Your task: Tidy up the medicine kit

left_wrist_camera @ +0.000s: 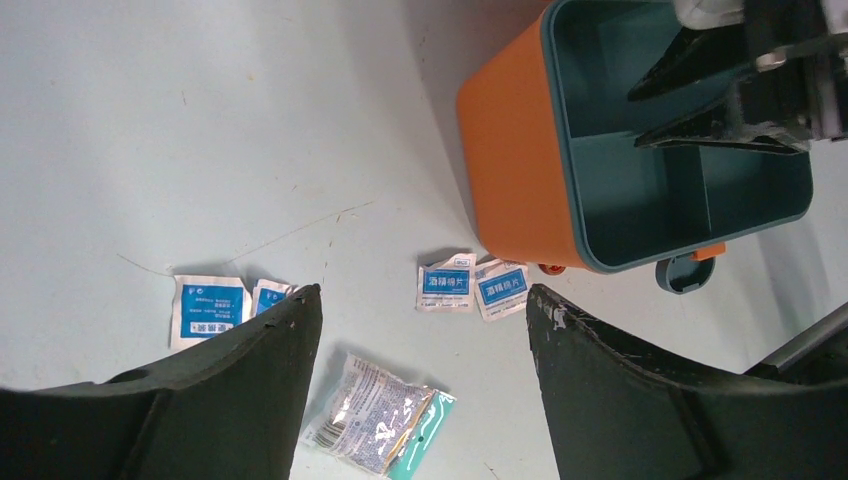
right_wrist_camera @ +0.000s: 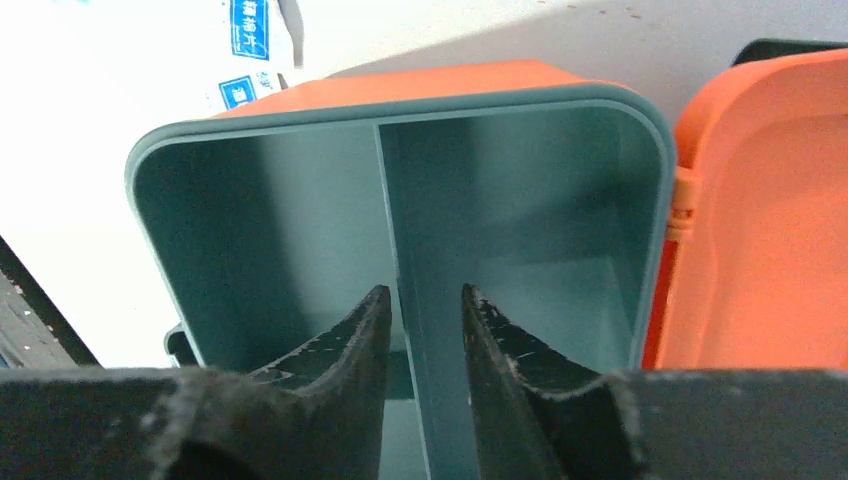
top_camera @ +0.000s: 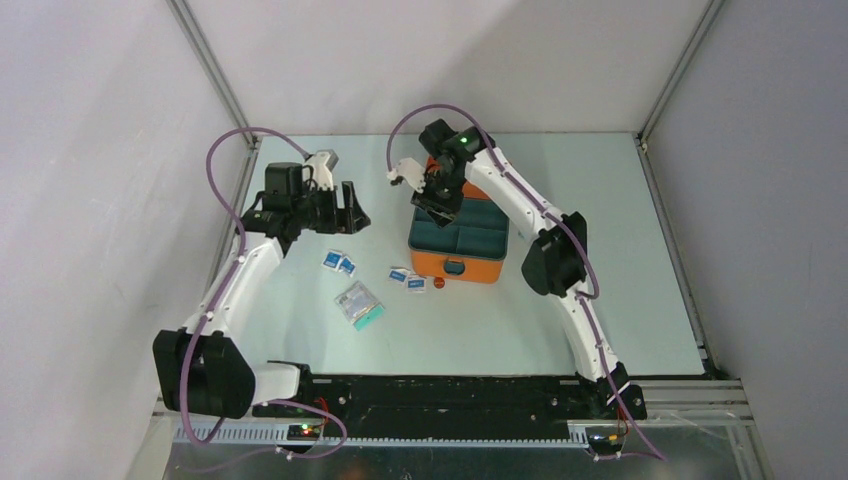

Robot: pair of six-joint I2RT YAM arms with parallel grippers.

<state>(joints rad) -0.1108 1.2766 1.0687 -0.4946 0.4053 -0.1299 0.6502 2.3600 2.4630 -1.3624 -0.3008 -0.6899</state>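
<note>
Right claw [right_wrist_camera: 420, 330] slightly parted, empty, over open medicine kit [top_camera: 458, 262]; packets [left_wrist_camera: 470, 287] still on counter [top_camera: 600, 250], unsorted.

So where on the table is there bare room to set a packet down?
Bare table right of the medicine kit, and behind it. Crowded in front-left: blue-white packets and a clear bag. The right gripper hangs over the kit's tray.

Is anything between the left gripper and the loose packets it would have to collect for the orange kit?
Nothing visible. The left gripper hangs open above bare table, with the blue-white packets and clear pouch exposed below; the medicine kit stands aside.
</note>
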